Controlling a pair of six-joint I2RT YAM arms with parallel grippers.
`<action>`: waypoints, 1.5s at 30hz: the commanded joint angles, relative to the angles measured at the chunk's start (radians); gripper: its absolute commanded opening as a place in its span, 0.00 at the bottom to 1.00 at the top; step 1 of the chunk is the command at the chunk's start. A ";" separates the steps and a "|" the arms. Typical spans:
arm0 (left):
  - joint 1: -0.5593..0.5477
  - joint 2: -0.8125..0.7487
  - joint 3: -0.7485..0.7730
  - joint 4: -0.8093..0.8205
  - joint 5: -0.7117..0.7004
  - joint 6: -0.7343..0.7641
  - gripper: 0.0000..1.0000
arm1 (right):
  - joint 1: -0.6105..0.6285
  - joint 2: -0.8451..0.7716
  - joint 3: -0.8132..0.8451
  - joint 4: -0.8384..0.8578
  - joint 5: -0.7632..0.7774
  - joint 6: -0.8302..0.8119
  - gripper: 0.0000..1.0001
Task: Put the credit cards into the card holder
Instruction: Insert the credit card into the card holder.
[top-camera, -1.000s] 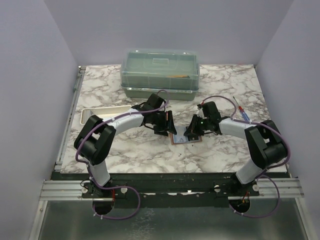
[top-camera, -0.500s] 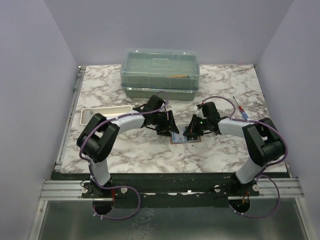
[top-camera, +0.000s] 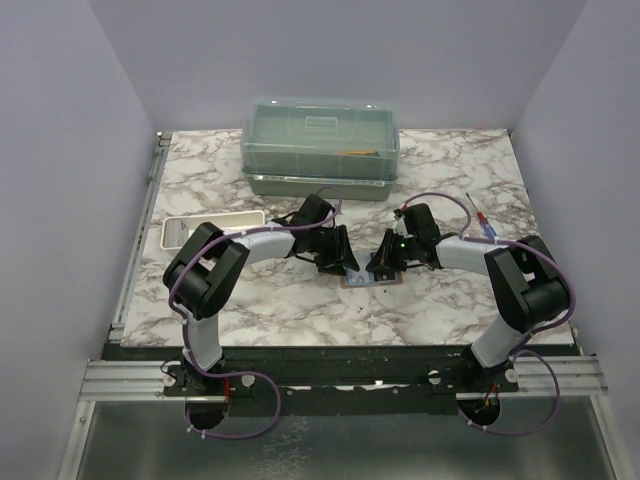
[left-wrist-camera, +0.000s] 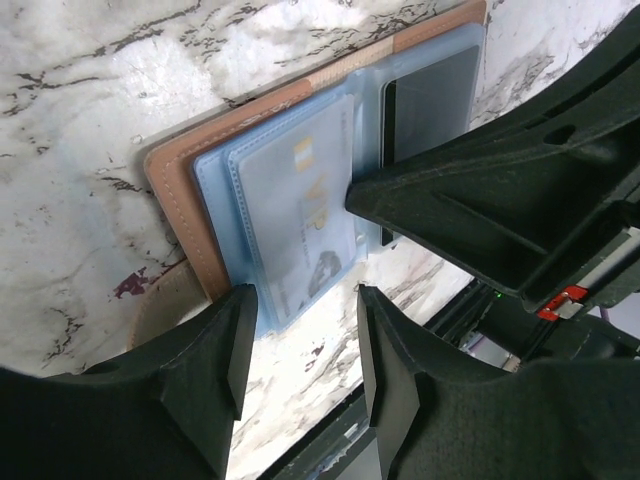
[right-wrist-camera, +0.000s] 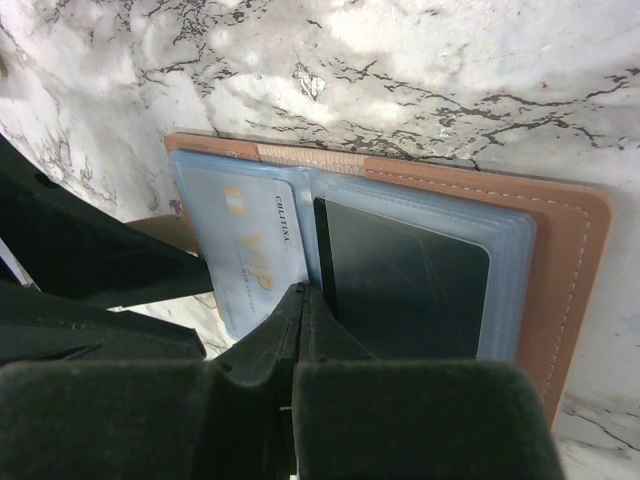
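The brown card holder (right-wrist-camera: 565, 250) lies open and flat on the marble table, its bluish pockets facing up. A pale card (right-wrist-camera: 250, 250) printed "VIP" sits in one pocket and a dark card (right-wrist-camera: 400, 270) in the other. My right gripper (right-wrist-camera: 303, 296) is shut, its tip resting at the fold between the two pockets with nothing between its fingers. My left gripper (left-wrist-camera: 305, 325) is open, its fingertips straddling the outer edge of the pale card (left-wrist-camera: 300, 210) and its pocket. In the top view both grippers meet over the card holder (top-camera: 366, 282).
A translucent green lidded box (top-camera: 320, 145) stands at the back middle. A long white tray (top-camera: 205, 227) lies at the left, beside my left arm. A thin red-handled tool (top-camera: 482, 222) lies at the right. The holder's brown snap tab (left-wrist-camera: 160, 305) sticks out near my left finger.
My left arm has slid right, closer to the card holder, and its jaws have narrowed a little. The right gripper has closed fully and stayed over the holder.
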 joint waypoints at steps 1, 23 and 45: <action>-0.008 0.023 -0.009 0.020 -0.034 0.007 0.50 | 0.004 0.034 -0.026 -0.003 0.032 -0.007 0.00; -0.041 -0.029 0.052 0.017 -0.017 0.013 0.41 | 0.004 -0.061 0.025 -0.112 0.051 -0.019 0.08; -0.155 0.176 0.326 0.006 0.067 0.021 0.50 | -0.214 -0.384 0.061 -0.468 0.372 -0.090 0.25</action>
